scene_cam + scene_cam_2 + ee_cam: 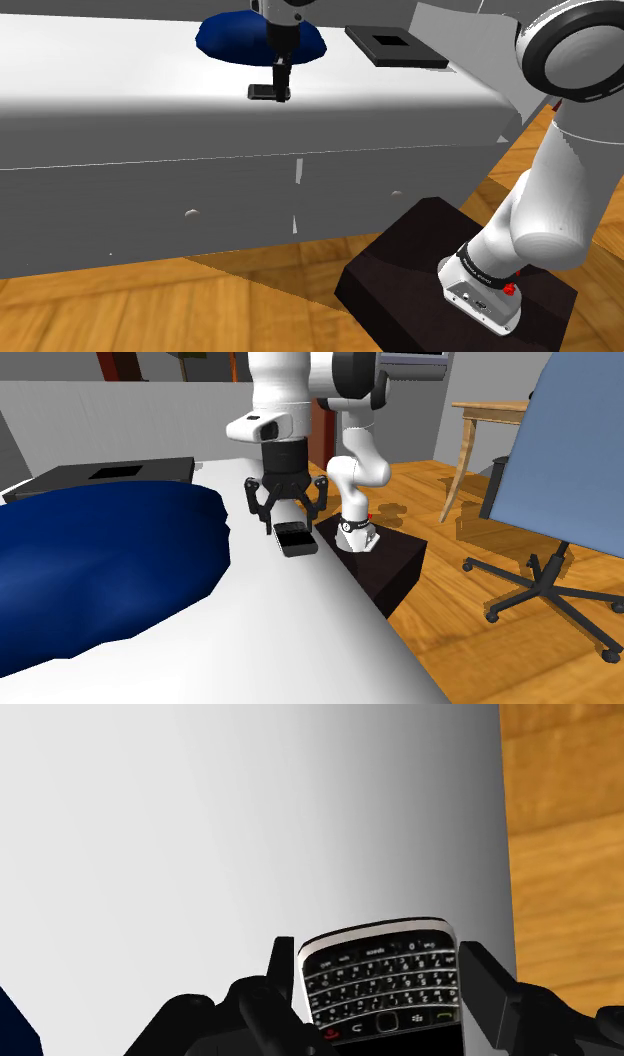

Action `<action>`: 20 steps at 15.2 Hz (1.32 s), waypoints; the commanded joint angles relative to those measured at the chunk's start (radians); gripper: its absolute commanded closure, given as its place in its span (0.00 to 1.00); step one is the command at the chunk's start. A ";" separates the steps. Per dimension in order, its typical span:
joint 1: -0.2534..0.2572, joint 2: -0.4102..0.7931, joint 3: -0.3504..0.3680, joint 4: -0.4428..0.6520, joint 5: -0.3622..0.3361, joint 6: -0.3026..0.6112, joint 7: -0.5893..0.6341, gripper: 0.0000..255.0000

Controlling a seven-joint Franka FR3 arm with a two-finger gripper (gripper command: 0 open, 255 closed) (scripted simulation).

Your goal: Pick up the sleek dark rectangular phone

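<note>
The dark rectangular phone (266,93) lies flat on the white surface (120,70), near its front edge. It has a small keyboard and a pale rim (385,979). My gripper (281,86) points straight down over one end of it. In the wrist view the two black fingers (286,966) stand open beside the phone's long sides, so the gripper (380,956) is not shut on the phone. The second exterior view shows the phone (295,539) low on the surface under the gripper (293,522); it has not left the surface.
A big blue cushion (260,38) lies just behind the gripper. A flat dark square box (395,45) sits further along the surface. The surface's edge drops to wooden floor (565,854) beside the phone. An office chair (545,482) and a wooden table (490,412) stand beyond the stand (385,562).
</note>
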 commanded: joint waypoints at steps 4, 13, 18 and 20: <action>0.000 -0.001 0.000 -0.003 0.000 0.002 0.000 1.00; 0.001 0.010 0.000 0.066 -0.001 -0.055 0.001 1.00; 0.004 0.032 0.001 0.165 -0.003 -0.133 0.002 1.00; 0.005 0.044 0.001 0.210 -0.004 -0.166 0.003 1.00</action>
